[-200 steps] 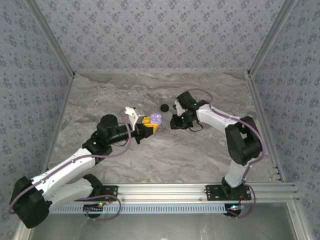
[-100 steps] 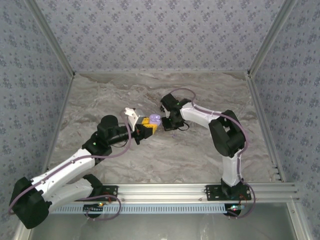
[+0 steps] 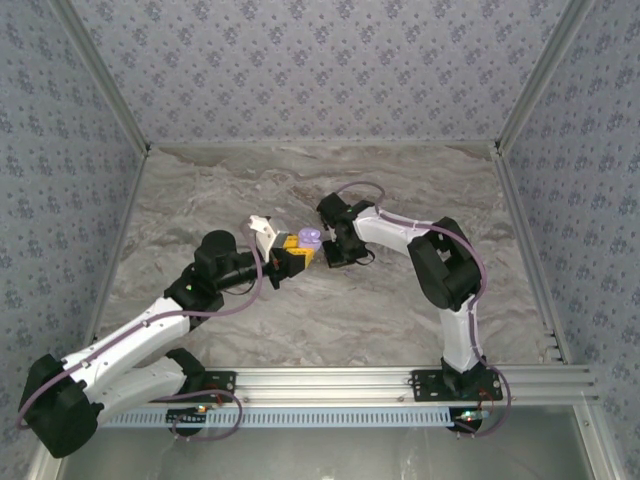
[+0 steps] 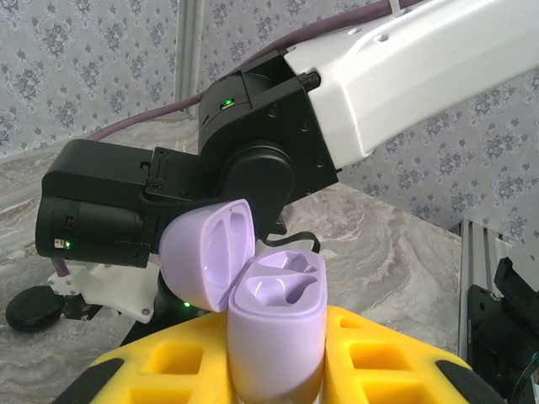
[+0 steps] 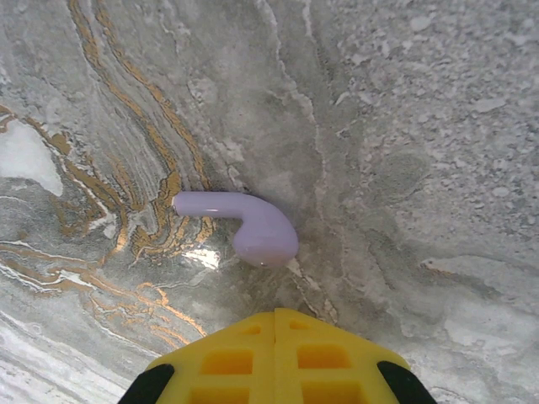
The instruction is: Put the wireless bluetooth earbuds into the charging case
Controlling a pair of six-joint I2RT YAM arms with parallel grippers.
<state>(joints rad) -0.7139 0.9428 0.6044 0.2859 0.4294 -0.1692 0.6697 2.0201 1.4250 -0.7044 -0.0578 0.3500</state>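
The charging case [image 4: 276,324] is pale lilac and stands upright with its lid [image 4: 206,257] swung open to the left; both wells look empty. My left gripper [image 4: 276,370] is shut on its body between yellow fingers [image 4: 383,358]. From above, the case [image 3: 310,237] sits at mid-table in the left gripper [image 3: 298,250]. One lilac earbud [image 5: 253,225] lies on the marble, stem pointing left, just beyond my right gripper [image 5: 275,324]. That gripper's yellow fingers are pressed together with nothing between them. From above, the right gripper [image 3: 336,252] hangs low beside the case.
A black round disc [image 4: 29,307] lies on the table behind the right arm's wrist [image 4: 253,160]. The marble tabletop [image 3: 400,300] is walled by patterned panels, with an aluminium rail [image 3: 330,380] along the near edge.
The right arm has swung left toward the case and now covers the black disc from above. Its jaws have closed over the last second. The left arm and case have not moved.
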